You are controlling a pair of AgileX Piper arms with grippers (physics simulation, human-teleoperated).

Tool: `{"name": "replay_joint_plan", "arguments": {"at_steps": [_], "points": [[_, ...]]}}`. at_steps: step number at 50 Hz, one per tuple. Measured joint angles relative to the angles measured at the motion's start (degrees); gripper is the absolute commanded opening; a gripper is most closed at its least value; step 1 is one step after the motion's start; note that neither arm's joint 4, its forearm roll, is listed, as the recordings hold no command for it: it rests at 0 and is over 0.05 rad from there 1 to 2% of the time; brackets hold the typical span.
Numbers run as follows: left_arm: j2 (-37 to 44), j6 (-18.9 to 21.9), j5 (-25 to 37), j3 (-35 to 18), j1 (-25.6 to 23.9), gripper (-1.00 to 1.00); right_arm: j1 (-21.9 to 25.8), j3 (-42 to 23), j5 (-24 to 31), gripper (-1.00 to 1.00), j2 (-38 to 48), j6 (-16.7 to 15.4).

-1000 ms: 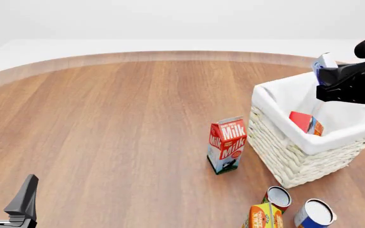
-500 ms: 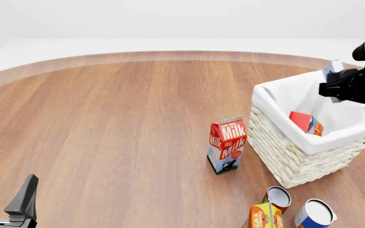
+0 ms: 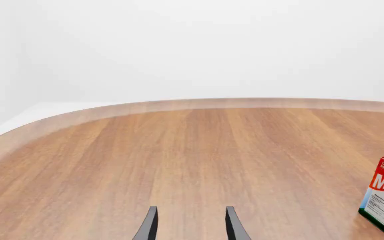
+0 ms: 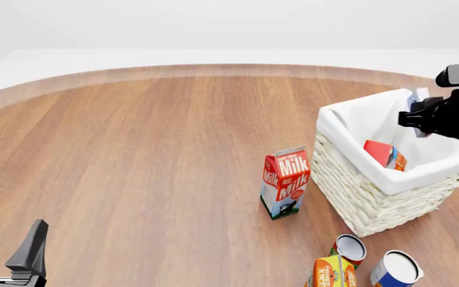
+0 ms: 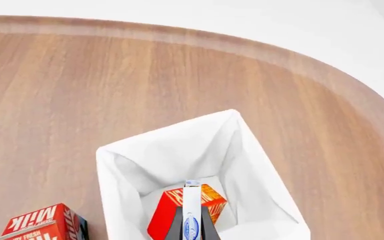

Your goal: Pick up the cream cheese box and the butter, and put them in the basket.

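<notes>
A: Risk first: we have the cream cheese box (image 5: pixel 191 210) pinched edge-on in the right tool (image 4: pixel 418 118), above the basket (image 4: pixel 349 119). If the box sits off-centre between the fingers, it could swing as we let go and clip the cloth rim instead of dropping inside.

B: Agreed. From the right wrist view we look straight down the fingers into the lining, and the butter (image 4: pixel 386 154) lies inside already, leaning against the near wall. Our box could land on it and end up propped up, though it would count as inside.

A: In the front view the tool hangs over the far right part of the basket, near the rim. Letting go too far out there would put the box on the surface behind the basket, we judge.

B: And the left tool (image 4: pixel 8 246)?

A: Spread wide with nothing in it, low at the near left edge, well apart from everything. The milk carton (image 4: pixel 285 182) stands just beside the basket's front wall; a low sweep of our right arm could topple it.
</notes>
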Motion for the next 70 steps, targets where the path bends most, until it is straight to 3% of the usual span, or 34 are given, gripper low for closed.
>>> {"name": "replay_joint_plan", "arguments": {"at_steps": [70], "points": [[0.00,0.00,0.00,0.00,0.00,1.00,-1.13,3.73,-7.24,-1.00,6.82,0.75]]}}
